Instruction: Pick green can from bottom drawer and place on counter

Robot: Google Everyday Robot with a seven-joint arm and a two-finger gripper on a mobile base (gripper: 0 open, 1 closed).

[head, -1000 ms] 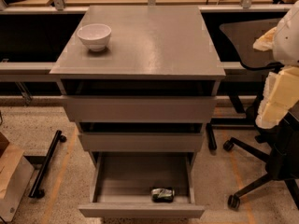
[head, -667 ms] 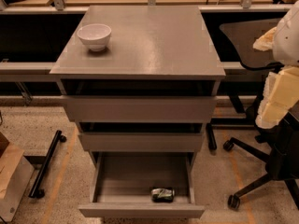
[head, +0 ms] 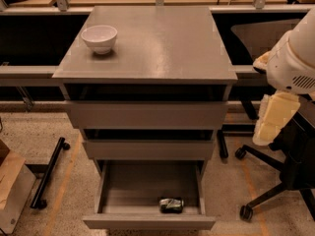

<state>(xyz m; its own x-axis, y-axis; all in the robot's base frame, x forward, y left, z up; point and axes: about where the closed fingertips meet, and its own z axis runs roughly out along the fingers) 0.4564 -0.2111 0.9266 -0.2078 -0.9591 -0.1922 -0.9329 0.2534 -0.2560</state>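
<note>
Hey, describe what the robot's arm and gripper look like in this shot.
The arm at the right edge is a rounded white shell with dark vent slots. Below it, the gripper is pale cream and blocky. No cables show.

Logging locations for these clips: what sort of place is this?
Probably an office or lab: a drawer cabinet, a wheeled chair, desks behind. The gripper hangs right of the cabinet.

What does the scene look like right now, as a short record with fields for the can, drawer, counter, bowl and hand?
can: lying on its side, front right of the bottom drawer
bottom drawer: pulled open
counter: carries the bowl; can not yet on it
bowl: upright, rear left of the counter
hand: right of the counter, above its top, well apart from the can
</note>
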